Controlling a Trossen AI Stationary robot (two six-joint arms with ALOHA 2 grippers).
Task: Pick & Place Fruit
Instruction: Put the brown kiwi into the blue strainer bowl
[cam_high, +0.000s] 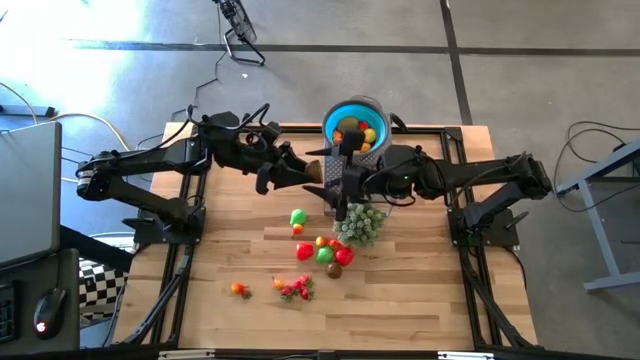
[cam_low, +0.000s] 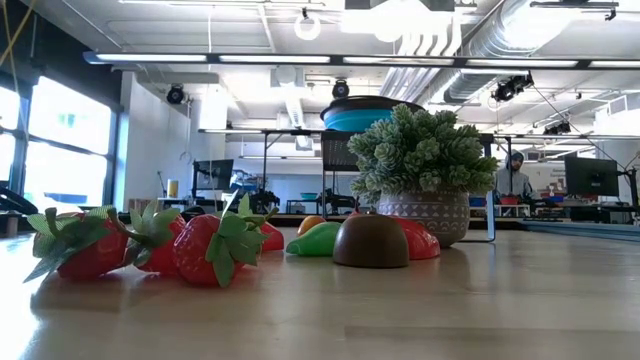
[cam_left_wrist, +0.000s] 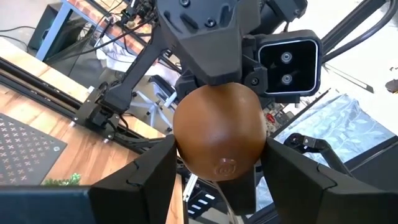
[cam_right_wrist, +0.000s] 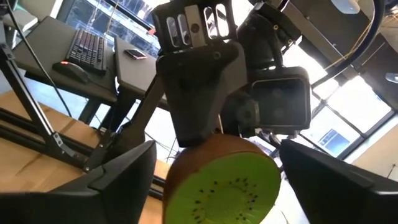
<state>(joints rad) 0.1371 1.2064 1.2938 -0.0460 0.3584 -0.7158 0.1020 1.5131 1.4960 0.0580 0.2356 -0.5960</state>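
Left gripper (cam_left_wrist: 219, 149) is clamped on a halved kiwi (cam_left_wrist: 219, 134), one finger on each side of its brown skin, holding it above the far middle of the tabletop (cam_high: 420, 290), just in front of the blue bowl (cam_high: 330, 115). Facing it nose to nose, the right gripper (cam_right_wrist: 216, 149) has its fingers spread wide on both sides of the kiwi's green cut face (gaps show on each side, so no contact). Several small fruits lie in the bowl. More are scattered on the tabletop: a green one (cam_high: 298, 216), a red and green cluster (cam_high: 325, 250) beside the small potted plant (cam_high: 362, 222), and strawberries (cam_high: 295, 288) nearer the front.
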